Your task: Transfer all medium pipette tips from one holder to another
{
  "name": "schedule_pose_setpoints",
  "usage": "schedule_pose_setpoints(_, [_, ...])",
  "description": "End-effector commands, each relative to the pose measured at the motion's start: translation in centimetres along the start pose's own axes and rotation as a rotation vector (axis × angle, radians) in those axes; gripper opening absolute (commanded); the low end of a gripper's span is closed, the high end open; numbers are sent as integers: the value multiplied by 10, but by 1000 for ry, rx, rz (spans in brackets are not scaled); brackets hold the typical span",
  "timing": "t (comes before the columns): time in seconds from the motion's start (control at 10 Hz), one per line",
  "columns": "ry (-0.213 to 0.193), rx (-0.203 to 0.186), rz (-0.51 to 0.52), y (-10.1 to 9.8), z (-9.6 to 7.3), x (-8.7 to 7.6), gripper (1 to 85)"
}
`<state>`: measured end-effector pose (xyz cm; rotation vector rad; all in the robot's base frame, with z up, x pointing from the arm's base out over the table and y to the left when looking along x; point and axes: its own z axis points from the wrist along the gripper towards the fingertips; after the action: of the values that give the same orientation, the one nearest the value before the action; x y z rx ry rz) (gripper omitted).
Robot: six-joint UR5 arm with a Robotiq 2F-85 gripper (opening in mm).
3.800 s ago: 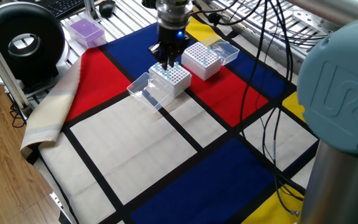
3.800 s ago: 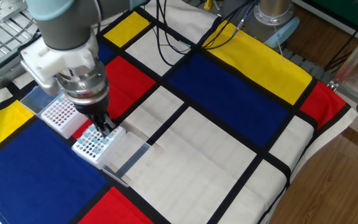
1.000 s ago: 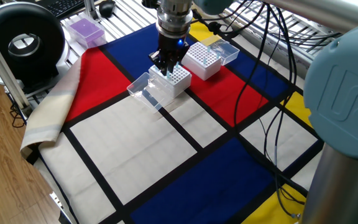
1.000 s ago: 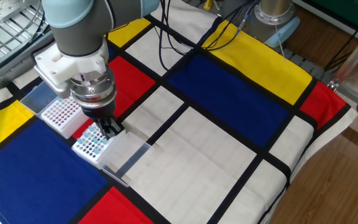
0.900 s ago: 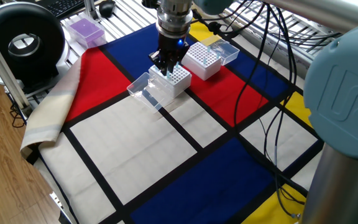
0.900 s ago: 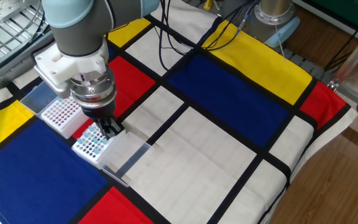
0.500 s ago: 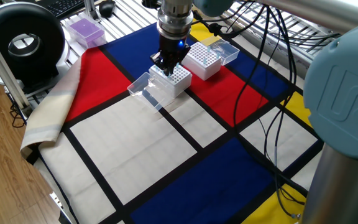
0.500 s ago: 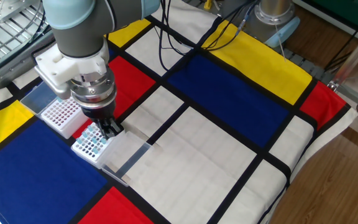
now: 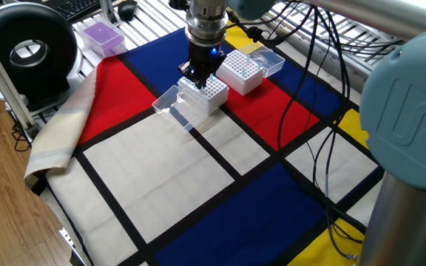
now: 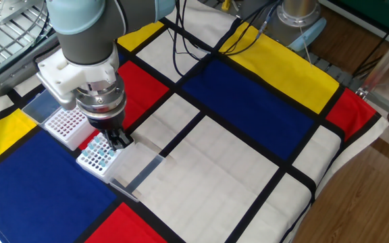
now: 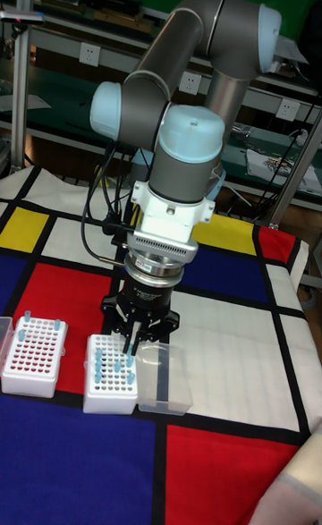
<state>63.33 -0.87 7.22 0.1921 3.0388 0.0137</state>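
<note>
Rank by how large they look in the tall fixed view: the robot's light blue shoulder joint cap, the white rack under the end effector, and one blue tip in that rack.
1. White rack, largest.
2. Light blue joint cap.
3. One blue tip, far smallest.

The cap may sit nearer the camera, so this ranks apparent size only.

Bright, even overhead light is covering the worktop [image 9: 161, 177] in all three views. Shadows are staying faint and soft. The nearest arm housing [image 9: 409, 96] is appearing slightly blurred; no strong glare is showing.
</note>
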Motion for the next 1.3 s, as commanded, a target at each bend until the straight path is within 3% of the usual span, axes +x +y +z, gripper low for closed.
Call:
schedule_pose_setpoints(0.0, [10,0,11,2,-11,-3,150])
schedule_pose_setpoints(1.2, [49,27,-3,-5,-58,-20,147])
